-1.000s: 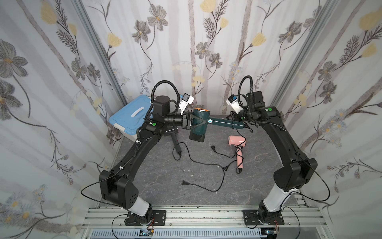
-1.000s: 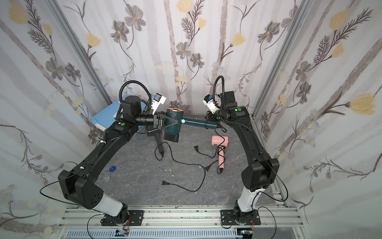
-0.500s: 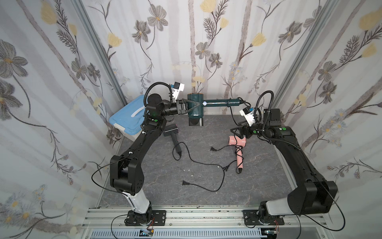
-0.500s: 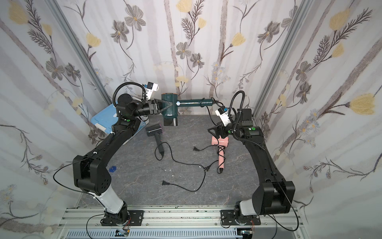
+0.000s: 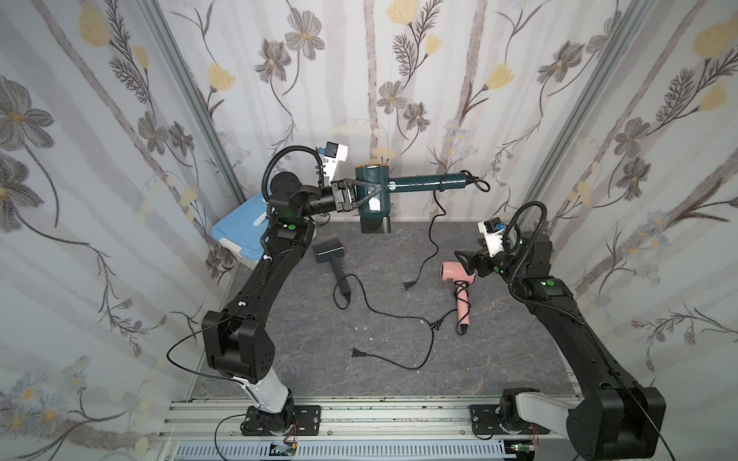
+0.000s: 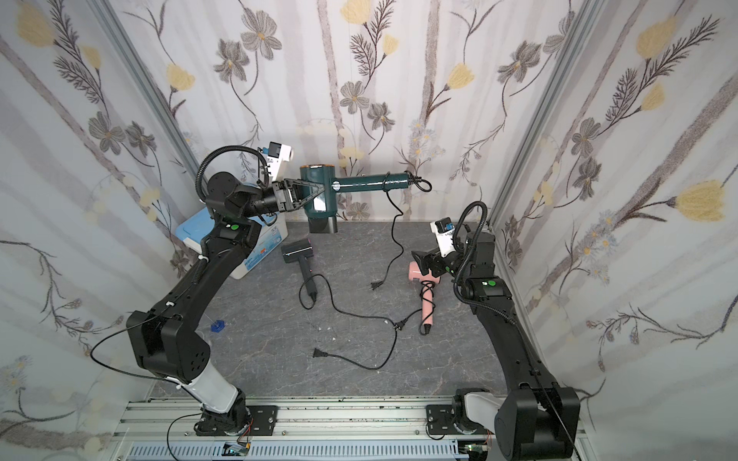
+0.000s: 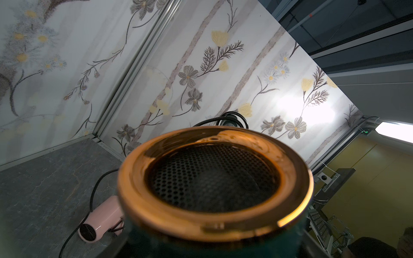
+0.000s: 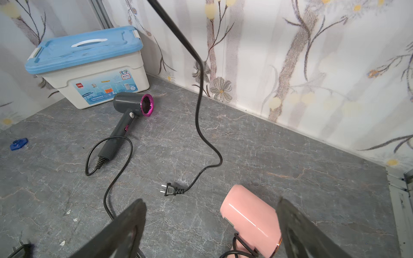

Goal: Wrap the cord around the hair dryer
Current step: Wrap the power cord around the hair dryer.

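Three hair dryers: one dark green plastic hair dryer, one grey hair dryer with magenta ring, one pink hair dryer. Three black plugged cords. One blue-lidded white storage box, tabletop's far left corner. One small blue scrap.

1. Your left gripper clamps the barrel of the green hair dryer, held in the air at the far wall with its handle pointing right.
2. Its cord loops at the handle end and hangs down. The plug lies on the tabletop.
3. Your right gripper, jaws spread, sits just beside the pink hair dryer.
4. The grey hair dryer lies near the blue-lidded box, far left.
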### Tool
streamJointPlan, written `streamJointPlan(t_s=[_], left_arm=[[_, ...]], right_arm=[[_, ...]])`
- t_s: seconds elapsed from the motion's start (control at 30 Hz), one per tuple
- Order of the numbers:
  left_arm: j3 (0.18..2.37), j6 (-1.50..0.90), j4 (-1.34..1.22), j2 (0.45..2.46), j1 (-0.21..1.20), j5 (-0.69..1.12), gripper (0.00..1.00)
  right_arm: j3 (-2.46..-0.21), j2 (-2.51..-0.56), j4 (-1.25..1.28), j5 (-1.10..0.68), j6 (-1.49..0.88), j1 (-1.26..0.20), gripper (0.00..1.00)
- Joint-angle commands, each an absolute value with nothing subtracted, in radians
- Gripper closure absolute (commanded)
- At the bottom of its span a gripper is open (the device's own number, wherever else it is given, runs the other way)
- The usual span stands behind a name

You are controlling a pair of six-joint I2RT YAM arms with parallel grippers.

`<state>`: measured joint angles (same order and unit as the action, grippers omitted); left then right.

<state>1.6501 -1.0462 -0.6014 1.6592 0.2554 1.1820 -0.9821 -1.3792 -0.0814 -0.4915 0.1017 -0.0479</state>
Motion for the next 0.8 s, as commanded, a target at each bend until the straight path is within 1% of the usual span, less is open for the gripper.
streamJointPlan(t_s=[0.0,0.1,0.2,0.3,0.53,0.63,0.67,0.7,0.73,0.77], left_arm=[[1.67,-1.029,-0.618,1.642,0.251,1.16,1.0],[1.678,-1.032,-0.614,1.64,0.251,1.158,1.0],[1.684,-1.032,-0.608,1.632,0.25,1.158,1.0],[1.683,-1.034,-0.604,1.625,0.251,1.155,1.0],[1.678,-1.037,-0.601,1.606,0.25,1.151,1.0],[1.679,-1.042,-0.605,1.603,0.25,1.147,1.0],[1.679,-1.043,-0.605,1.603,0.25,1.146,1.0],[1.679,-1.042,-0.603,1.605,0.25,1.144,1.0],[1.68,-1.041,-0.603,1.606,0.25,1.144,1.0],[1.68,-1.039,-0.601,1.606,0.251,1.142,1.0]], right_arm=[[-0.93,-1.421,0.1,-0.512,0.013,-0.071,0.09],[-0.931,-1.486,0.172,-0.475,0.017,-0.138,0.09],[-0.973,-1.559,0.211,-0.378,0.052,-0.213,0.09],[-1.015,-1.639,0.254,-0.301,0.066,-0.246,0.11],[-1.136,-1.779,0.265,-0.188,0.111,-0.269,0.25],[-1.169,-1.828,0.279,-0.195,0.116,-0.268,0.33],[-1.184,-1.843,0.271,-0.207,0.121,-0.269,0.42],[-1.199,-1.858,0.254,-0.218,0.119,-0.27,0.63],[-1.203,-1.862,0.246,-0.223,0.115,-0.271,0.82],[-1.193,-1.856,0.254,-0.224,0.109,-0.272,0.93]])
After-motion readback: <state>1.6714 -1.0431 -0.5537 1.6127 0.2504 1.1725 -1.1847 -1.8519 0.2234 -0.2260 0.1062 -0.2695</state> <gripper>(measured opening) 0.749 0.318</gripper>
